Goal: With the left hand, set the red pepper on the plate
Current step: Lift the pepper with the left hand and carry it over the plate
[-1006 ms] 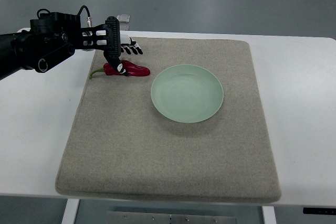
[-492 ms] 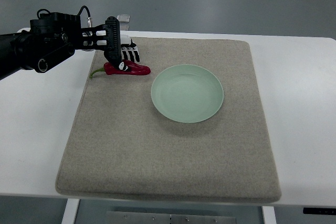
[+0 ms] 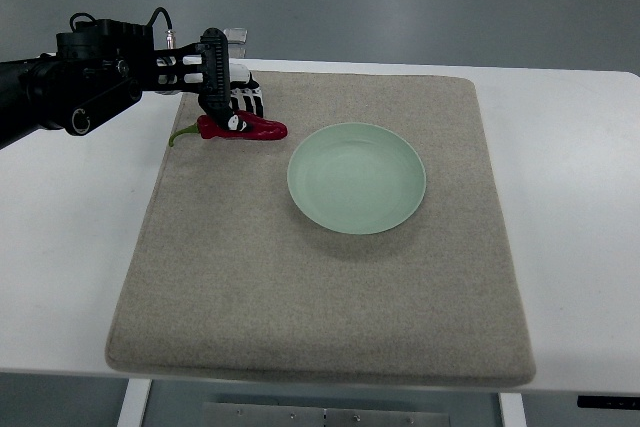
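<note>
A red pepper (image 3: 255, 129) with a green stem lies lengthwise near the far left corner of the grey mat (image 3: 320, 287). My left hand (image 3: 232, 112), black with white finger segments, reaches in from the left and has its fingers curled around the pepper's middle. The pepper seems slightly raised off the mat. A pale green plate (image 3: 357, 177) sits on the mat a short way to the right of the pepper, with nothing on it. The right hand does not show.
The mat covers most of a white table (image 3: 570, 197). A small clear object (image 3: 236, 37) stands at the table's far edge behind the hand. Grey floor lies beyond.
The left hand's fingers have closed around the pepper, and the pepper has shifted slightly up and away from where it lay.
</note>
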